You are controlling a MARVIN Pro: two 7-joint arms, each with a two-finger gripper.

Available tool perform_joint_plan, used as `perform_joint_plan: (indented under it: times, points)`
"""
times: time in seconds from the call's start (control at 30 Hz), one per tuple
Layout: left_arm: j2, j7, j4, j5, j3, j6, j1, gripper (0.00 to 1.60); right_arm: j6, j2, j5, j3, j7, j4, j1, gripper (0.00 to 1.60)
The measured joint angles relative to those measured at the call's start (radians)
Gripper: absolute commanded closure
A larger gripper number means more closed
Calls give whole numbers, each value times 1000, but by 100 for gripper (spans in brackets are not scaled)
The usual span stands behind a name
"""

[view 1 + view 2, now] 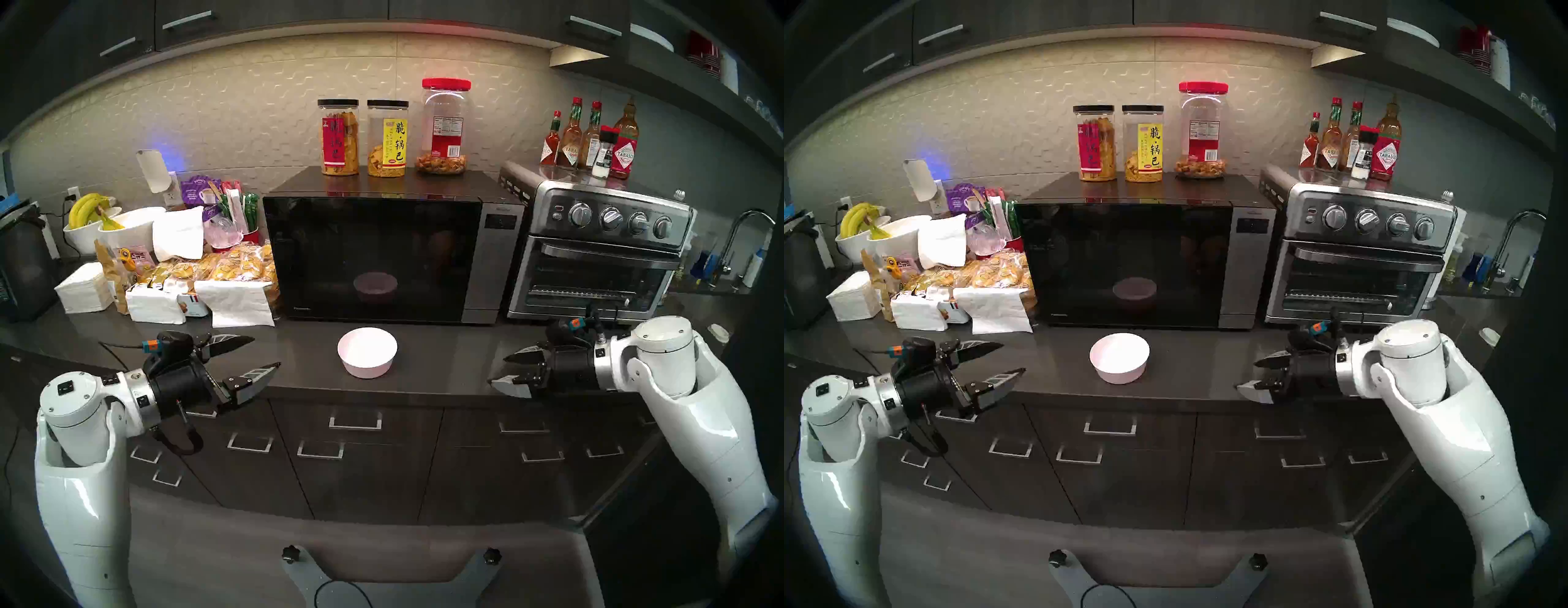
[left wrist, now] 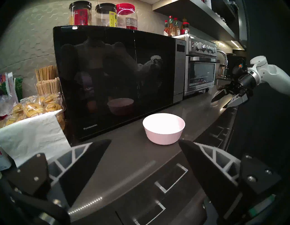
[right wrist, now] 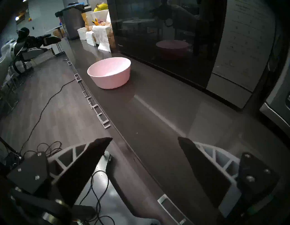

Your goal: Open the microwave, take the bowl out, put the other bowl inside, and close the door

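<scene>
The black-fronted microwave (image 1: 500, 263) stands at the back of the counter with its glass door (image 1: 360, 237) shut. A pale pink bowl (image 1: 367, 352) (image 2: 164, 128) (image 3: 109, 75) sits on the counter just before the door. A dim bowl shape shows in the glass; I cannot tell whether it is a reflection or the white bowl. My left gripper (image 1: 265, 351) (image 2: 144, 141) hovers open and empty, left of the pink bowl near the counter's front edge. On the bowl's right, my right gripper (image 1: 498, 371) (image 3: 145, 138) is also open and empty.
A steel toaster oven (image 1: 594, 263) stands right of the microwave with sauce bottles (image 1: 589, 140) on top. Three jars (image 1: 388, 140) sit on the microwave. Snack packets and paper towels (image 1: 203, 280) and bowls of bananas (image 1: 97, 216) crowd the left. Drawers (image 1: 356, 424) lie below.
</scene>
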Motion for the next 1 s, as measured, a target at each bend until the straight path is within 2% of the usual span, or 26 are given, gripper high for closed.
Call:
perform_joint_plan:
  times: [0.63, 1.0]
  points:
    - [0, 0, 1, 0, 0, 0, 0, 0, 199, -136, -73, -179, -113, -39, 179, 0]
    - [0, 0, 1, 0, 0, 0, 0, 0, 214, -202, -93, -258, -174, -48, 250, 0]
